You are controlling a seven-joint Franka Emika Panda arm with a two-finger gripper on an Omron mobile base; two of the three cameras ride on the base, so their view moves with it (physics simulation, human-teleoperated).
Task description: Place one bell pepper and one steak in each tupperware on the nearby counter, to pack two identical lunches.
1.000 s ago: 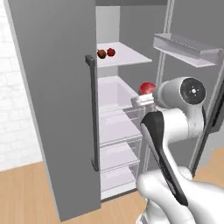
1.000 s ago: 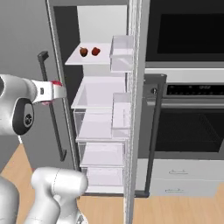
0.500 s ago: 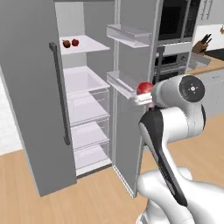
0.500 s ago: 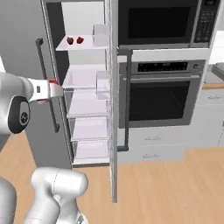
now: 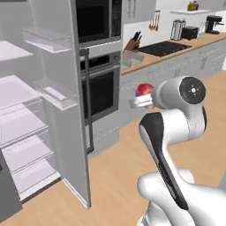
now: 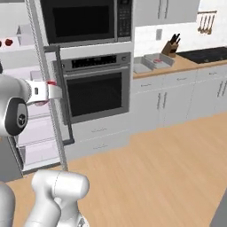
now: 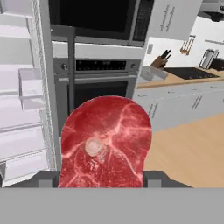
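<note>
At the left edge of the left base view stands the open fridge (image 5: 17, 97), its door (image 5: 66, 110) swung out toward the camera. A second ago that fridge took up both base views. The whole picture has since swept sideways, so the base has turned away from it, and nothing in the scene has been moved. In the upper left corner of the right base view the two bell peppers (image 6: 6, 43) sit on a fridge shelf, not yet fetched.

Right of the fridge comes the wall oven (image 5: 101, 88). In front of it, at mid-frame, the gripper (image 5: 140, 102) carries one steak (image 5: 143, 90). The hand view shows the marbled red slab upright at bottom centre, with the fingers (image 7: 48, 179) clamped on its two sides, the same hold as a second ago.

Further right, the counter (image 6: 186, 66) has come into view. On it the two tupperware (image 6: 153, 61) sit side by side near its left end, just left of a knife block (image 6: 170, 46). What they hold is too small to tell.

So the step appears to be carrying, with the drop-off in sight but well apart from the hand. The base likely needs to close in before the arm can reach a tray.
</note>
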